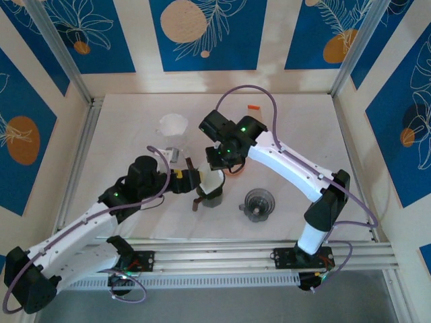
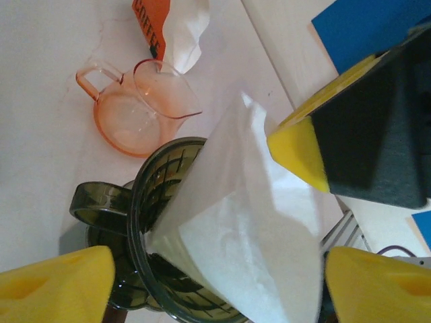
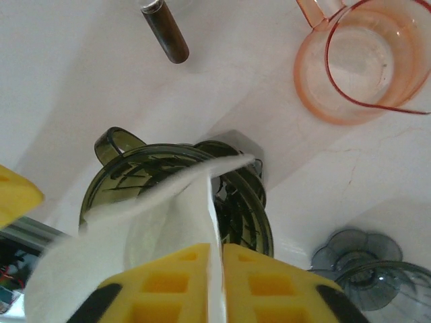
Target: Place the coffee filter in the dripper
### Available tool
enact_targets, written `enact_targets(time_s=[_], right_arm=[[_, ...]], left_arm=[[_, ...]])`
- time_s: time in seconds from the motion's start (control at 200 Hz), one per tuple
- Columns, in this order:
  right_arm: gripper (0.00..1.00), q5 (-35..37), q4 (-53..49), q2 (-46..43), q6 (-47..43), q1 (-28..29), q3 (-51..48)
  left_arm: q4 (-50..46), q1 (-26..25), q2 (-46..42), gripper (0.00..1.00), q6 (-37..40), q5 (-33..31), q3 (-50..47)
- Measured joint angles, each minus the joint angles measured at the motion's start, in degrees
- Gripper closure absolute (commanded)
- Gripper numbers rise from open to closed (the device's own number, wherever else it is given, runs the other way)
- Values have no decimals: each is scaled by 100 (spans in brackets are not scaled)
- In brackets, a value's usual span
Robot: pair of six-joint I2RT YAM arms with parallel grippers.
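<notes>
Right wrist shows right pincer [image 3: 215, 262] clamped on coffee filter [image 3: 135, 235] over dripper [image 3: 246, 215]; left pincer [image 2: 215, 286] apart.

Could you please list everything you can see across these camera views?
coffee filter: one, white, held over the dripper's mouth
dripper: one, dark green, table centre
pitcher: one, clear orange, beside the dripper
coffee bag: one, orange and white, behind the pitcher
glass vessel: one, smoky grey, right of the dripper
brown rod: one, beyond the dripper
table: one, white
left end effector: one, yellow fingers, open, straddling the dripper
right end effector: one, yellow fingers, shut on the filter
</notes>
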Motion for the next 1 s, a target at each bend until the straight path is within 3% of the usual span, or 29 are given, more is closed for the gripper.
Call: enact_targets(time_s=[0.13, 0.535, 0.615, 0.765, 0.935, 1.0], right_arm=[[52, 192, 186, -59, -138, 94, -28], [44, 527, 984, -966, -387, 487, -778], [50, 522, 1051, -962, -400, 581, -811], [77, 518, 1071, -879, -457, 629, -811], [100, 542, 1062, -750, -470, 629, -846], [100, 603, 1060, -713, -511, 629, -850]], left_arm=[[-4, 22, 24, 30, -7, -4, -28], [-28, 85, 26, 29, -13, -2, -72], [-28, 85, 26, 28, -15, -4, -76], [-50, 85, 24, 28, -13, -4, -76], [-92, 103, 20, 26, -13, -9, -76], [-107, 127, 2, 25, -15, -15, -76]])
